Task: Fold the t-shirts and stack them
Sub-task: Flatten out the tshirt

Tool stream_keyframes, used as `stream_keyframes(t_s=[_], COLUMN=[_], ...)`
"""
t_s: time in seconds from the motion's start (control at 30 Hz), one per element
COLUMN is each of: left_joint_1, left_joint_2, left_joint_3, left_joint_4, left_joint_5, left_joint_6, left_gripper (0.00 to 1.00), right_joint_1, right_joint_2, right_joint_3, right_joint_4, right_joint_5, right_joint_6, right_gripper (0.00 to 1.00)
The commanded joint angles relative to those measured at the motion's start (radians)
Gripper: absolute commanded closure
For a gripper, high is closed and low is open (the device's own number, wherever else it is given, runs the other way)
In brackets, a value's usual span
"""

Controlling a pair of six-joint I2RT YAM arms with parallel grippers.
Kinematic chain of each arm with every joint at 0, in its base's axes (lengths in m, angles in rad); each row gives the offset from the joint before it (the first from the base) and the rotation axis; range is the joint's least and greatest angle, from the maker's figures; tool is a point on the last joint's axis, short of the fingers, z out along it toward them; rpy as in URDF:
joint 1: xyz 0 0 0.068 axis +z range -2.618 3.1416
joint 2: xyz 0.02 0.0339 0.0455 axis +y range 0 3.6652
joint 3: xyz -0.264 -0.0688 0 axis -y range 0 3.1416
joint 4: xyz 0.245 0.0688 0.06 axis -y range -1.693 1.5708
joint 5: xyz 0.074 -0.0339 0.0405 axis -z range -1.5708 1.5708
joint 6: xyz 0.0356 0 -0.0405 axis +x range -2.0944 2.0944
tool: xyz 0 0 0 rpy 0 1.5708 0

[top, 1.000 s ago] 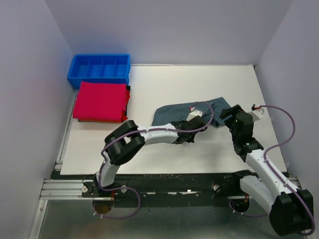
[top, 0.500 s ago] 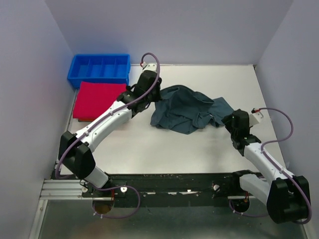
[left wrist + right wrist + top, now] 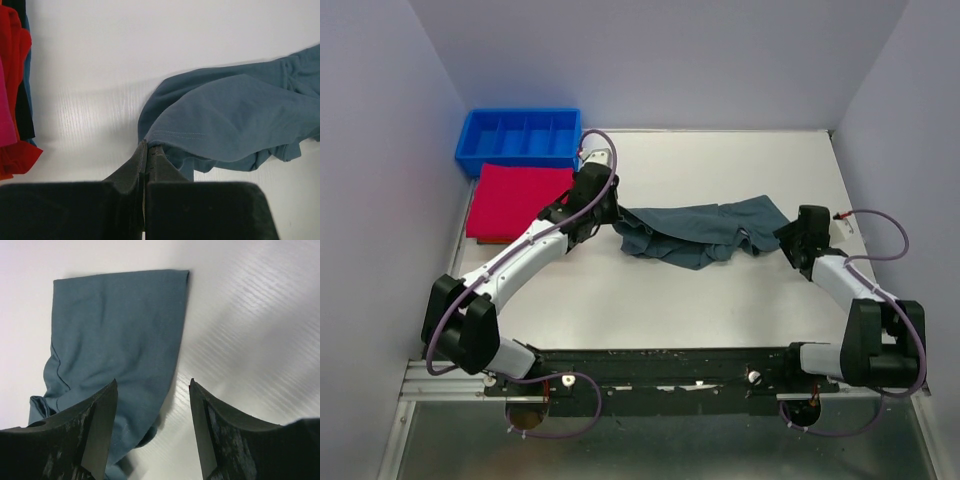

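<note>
Slate grey-blue t-shirt (image 3: 705,232) lay crumpled mid-way across the table (image 3: 720,300), left hem pinched by the clenched left gripper (image 3: 147,152); right gripper (image 3: 152,385) hung released over its right end. Red-magenta t-shirt (image 3: 520,202) lay folded at the left edge beside the blue divided tray (image 3: 520,133)

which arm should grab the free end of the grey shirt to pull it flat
Right. The right gripper is open and sits at the free end of the grey shirt, with the cloth's edge between its fingers. The left gripper is shut on the opposite end.
</note>
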Motion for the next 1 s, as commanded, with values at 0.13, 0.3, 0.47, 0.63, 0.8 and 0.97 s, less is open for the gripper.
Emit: stream_keyframes(t_s=[0.13, 0.3, 0.47, 0.63, 0.8, 0.97], left_joint_1=[0.053, 0.067, 0.088, 0.126, 0.169, 0.243], left_joint_2=[-0.099, -0.104, -0.114, -0.131, -0.156, -0.200], left_joint_3=[-0.098, -0.116, -0.146, -0.184, -0.215, -0.222], left_joint_4=[0.127, 0.144, 0.185, 0.225, 0.250, 0.257], left_joint_5=[0.039, 0.044, 0.030, 0.016, -0.015, -0.008], left_joint_6=[-0.042, -0.059, -0.077, -0.093, -0.110, -0.136], left_gripper=[1.00, 1.00, 1.00, 1.00, 1.00, 1.00], right_joint_1=[-0.009, -0.011, -0.011, -0.011, -0.009, -0.009], right_joint_2=[0.165, 0.204, 0.236, 0.215, 0.061, -0.092], right_joint_3=[0.101, 0.101, 0.108, 0.142, 0.142, 0.174], right_joint_4=[-0.037, -0.048, -0.029, -0.032, -0.065, -0.074], right_joint_5=[-0.105, -0.119, -0.128, -0.106, 0.011, 0.039], right_joint_6=[0.102, 0.145, 0.168, 0.128, 0.071, -0.011], right_gripper=[0.36, 0.36, 0.54, 0.99, 0.99, 0.99])
